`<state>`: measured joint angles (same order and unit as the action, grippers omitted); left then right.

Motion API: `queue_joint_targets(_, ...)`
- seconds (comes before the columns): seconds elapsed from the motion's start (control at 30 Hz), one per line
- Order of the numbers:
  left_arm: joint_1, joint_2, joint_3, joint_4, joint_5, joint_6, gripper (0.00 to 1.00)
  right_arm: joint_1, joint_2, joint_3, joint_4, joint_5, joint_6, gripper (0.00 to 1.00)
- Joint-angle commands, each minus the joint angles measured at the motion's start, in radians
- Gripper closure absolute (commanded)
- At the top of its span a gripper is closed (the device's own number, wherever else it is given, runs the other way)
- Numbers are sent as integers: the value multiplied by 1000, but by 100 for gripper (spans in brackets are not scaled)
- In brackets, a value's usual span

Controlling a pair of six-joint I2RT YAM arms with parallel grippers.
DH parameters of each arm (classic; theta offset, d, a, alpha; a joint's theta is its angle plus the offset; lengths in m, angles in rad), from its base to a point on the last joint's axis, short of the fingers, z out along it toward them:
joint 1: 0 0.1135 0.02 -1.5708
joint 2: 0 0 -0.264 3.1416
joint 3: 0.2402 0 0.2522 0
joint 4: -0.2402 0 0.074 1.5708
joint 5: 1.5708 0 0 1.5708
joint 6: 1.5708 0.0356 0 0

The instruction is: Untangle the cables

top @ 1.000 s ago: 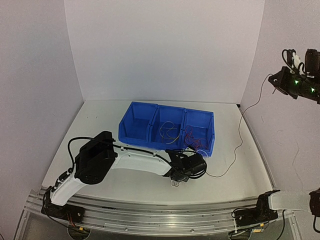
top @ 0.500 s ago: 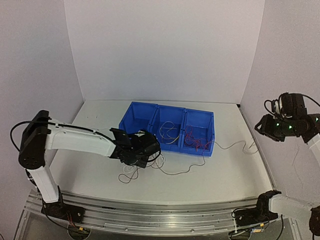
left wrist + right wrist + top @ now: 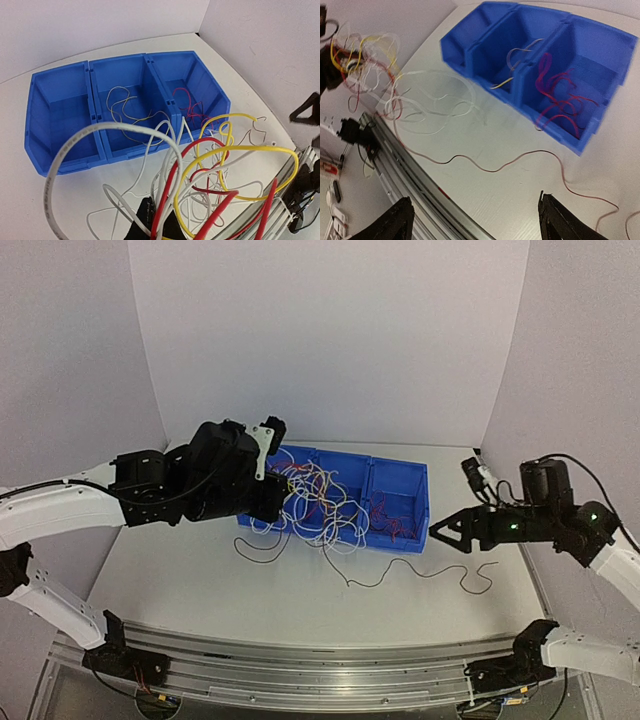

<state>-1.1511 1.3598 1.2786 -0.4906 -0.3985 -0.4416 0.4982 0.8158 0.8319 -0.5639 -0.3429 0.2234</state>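
— What sits nearest the camera?

— A metal rail along the bottom edge of the overhead view. Just past it, right of centre, a thin loose wire snakes across the white table.

— Is anything holding that wire?

— No. The right claw hangs above its right end with its fingers spread wide and only table between them. In its own camera the wire runs reddish across the middle of the frame.

— Does the wire join the main bunch?

— I cannot tell; its left end runs in among the lowest white loops.

— And the bunch itself?

— The tangle of cables is in the middle of the overhead view, lifted off the table. The left claw is clamped on its top. White, red and yellow strands fan out from the bottom of that wrist picture. The lower loops trail down to the table in front of the tray.

— Which tray?

— A blue tray with three compartments, behind the bunch. The middle compartment holds white and yellow wires, and the right one holds red wires.
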Motion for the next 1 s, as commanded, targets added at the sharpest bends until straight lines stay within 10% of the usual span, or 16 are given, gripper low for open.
queue_joint_targets(0.0,2,-7,103,-34,23,-26,100,318,212,24,287,33,-220,20)
queue_joint_targets(0.27,2,3,117,-71,7,-113,100,539,491,41,527,163,-305,27)
queue_joint_targets(0.97,3,48,186,-162,-11,-208,100,566,667,9,788,231,-261,42)
